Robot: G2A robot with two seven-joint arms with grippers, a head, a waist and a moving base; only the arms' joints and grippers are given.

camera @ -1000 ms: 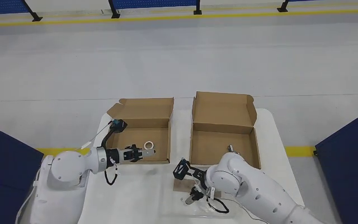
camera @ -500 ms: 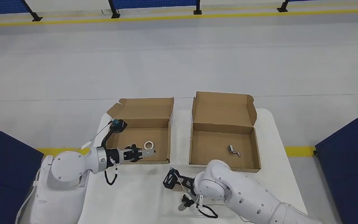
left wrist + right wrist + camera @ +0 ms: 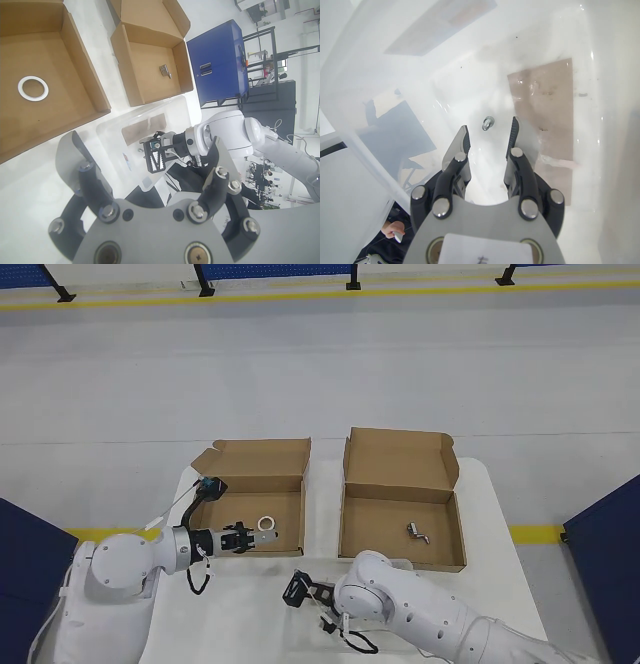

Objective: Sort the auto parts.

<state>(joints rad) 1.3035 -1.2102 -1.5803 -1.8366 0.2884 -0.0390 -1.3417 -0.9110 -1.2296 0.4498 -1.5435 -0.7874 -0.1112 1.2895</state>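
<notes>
Ready to pinch
The right gripper [image 3: 489, 127] hangs spread over the small silver metal bolt [image 3: 487, 122] in the clear plastic bin [image 3: 357, 140].

Industrial workshop: grey painted floor [image 3: 300, 364] with yellow line [image 3: 300, 294], blue metal cabinet [image 3: 215, 50], black steel racks [image 3: 275, 50].

Matt cardboard boxes [image 3: 375, 529], glossy translucent plastic bin [image 3: 470, 75], shiny metal bolt [image 3: 488, 123]
</notes>
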